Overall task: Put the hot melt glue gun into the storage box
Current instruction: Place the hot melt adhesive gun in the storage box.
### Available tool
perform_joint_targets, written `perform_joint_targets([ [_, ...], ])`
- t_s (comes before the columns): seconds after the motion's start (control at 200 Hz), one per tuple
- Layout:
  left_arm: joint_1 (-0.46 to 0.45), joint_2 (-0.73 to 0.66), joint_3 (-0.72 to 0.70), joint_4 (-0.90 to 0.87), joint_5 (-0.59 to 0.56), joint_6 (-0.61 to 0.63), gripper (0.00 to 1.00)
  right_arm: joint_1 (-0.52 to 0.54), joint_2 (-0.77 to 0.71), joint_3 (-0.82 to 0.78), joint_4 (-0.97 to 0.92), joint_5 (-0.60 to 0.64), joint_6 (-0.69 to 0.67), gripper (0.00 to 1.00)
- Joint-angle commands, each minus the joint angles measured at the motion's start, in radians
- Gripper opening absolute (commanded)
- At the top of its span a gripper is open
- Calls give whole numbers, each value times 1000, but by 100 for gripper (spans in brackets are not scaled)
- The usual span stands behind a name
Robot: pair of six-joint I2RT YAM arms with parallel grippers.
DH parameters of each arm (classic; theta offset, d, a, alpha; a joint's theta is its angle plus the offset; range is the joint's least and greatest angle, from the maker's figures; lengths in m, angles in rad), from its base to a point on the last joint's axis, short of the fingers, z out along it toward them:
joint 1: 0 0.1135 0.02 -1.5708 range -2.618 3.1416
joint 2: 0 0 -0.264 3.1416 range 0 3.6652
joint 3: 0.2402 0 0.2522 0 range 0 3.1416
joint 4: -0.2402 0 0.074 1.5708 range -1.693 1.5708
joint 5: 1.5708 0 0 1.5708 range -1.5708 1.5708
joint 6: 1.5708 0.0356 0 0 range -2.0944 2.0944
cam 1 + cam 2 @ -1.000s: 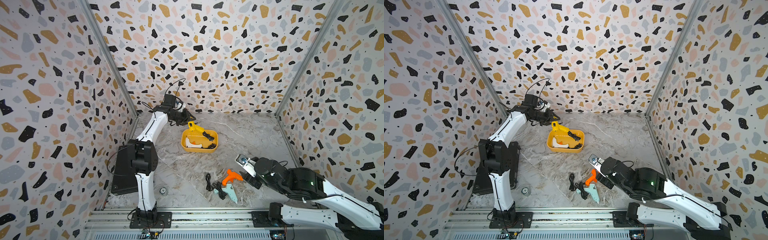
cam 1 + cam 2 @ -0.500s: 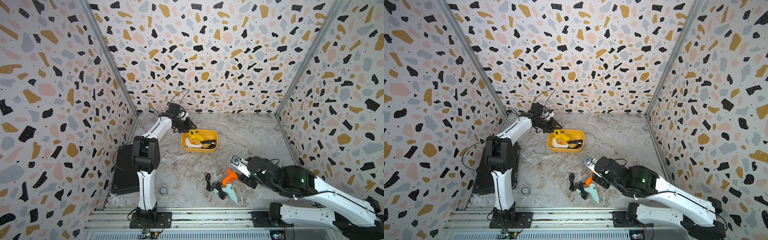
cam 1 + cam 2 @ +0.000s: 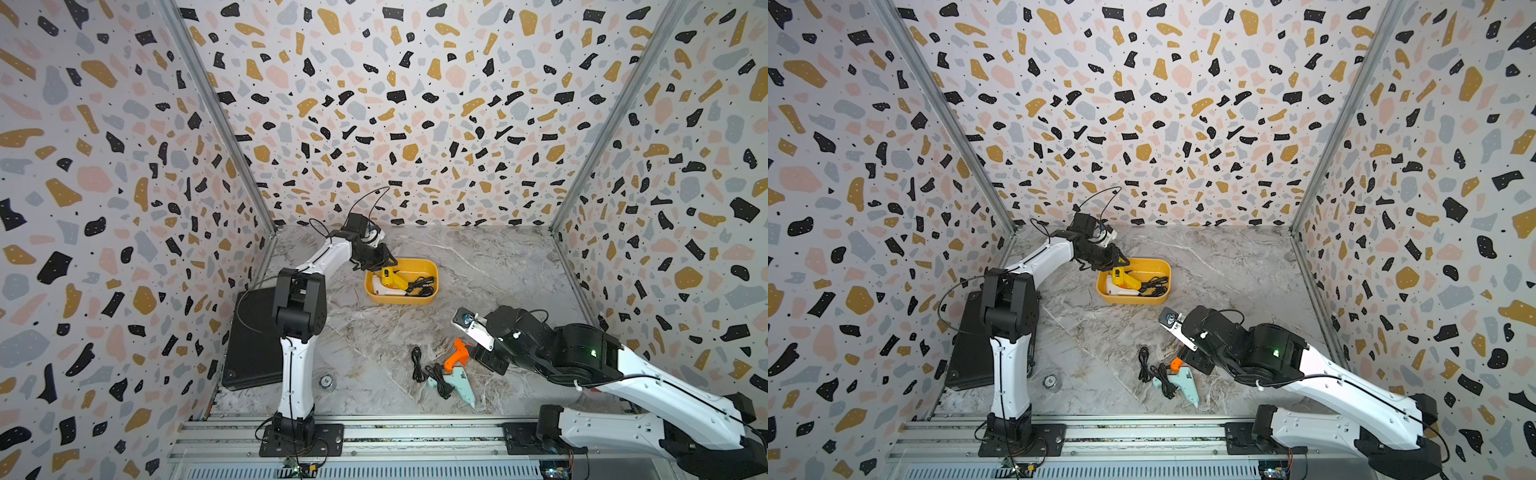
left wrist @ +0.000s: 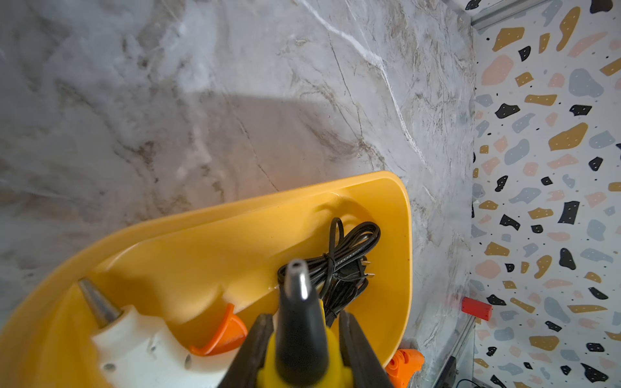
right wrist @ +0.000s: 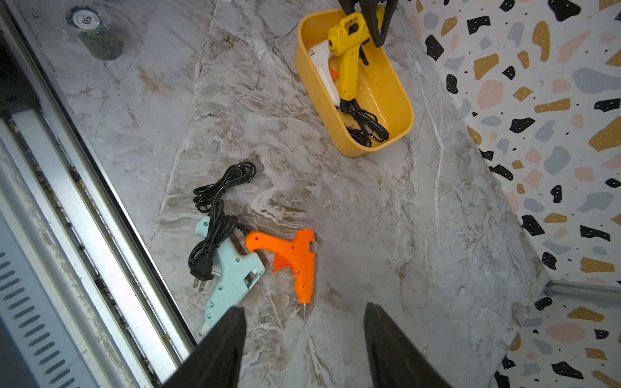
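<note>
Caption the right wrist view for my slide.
Open right gripper near orange glue gun and mint glue gun; left gripper holds yellow glue gun in storage box.

Left arm [image 3: 296, 365]: lower link stands upright from the near rail, then a sharp bend at the elbow; the white forearm reaches up and away toward the far wall.
Left wrist: bent downward.
Left tool [image 4: 302, 322]: both fingers [image 4: 258, 339] pressed on the sides of the yellow gun [image 4: 299, 356].
Right arm [image 3: 648, 395]: lies low, folded, and stretches from its base toward the middle.
Right tool [image 5: 304, 310]: tilted down, jaws apart, nothing between them.
</note>
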Motion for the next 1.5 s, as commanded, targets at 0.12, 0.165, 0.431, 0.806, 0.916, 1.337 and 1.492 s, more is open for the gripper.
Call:
perform_joint_targets([
  [0.12,-9,18,-30,-23,-113,99,32,-32,13,36,-8,-29,-25,62],
  [0.165,-10,16,-36,-28,-123,108,35,-37,16,41,-8,-35,-25,62],
  [0.431,-16,12,-34,-45,-175,126,46,-57,22,36,-7,-53,-42,62],
  [0.806,-26,13,43,-132,-254,176,61,-88,43,45,-8,-88,-50,63],
  [0.916,-30,10,53,-137,-270,177,65,-95,48,52,-8,-88,-57,63],
  [1.337,-51,28,104,-168,-343,158,75,-107,68,54,-6,-90,-84,64],
  [1.492,-63,35,132,-187,-379,156,79,-109,79,60,-5,-88,-84,64],
])
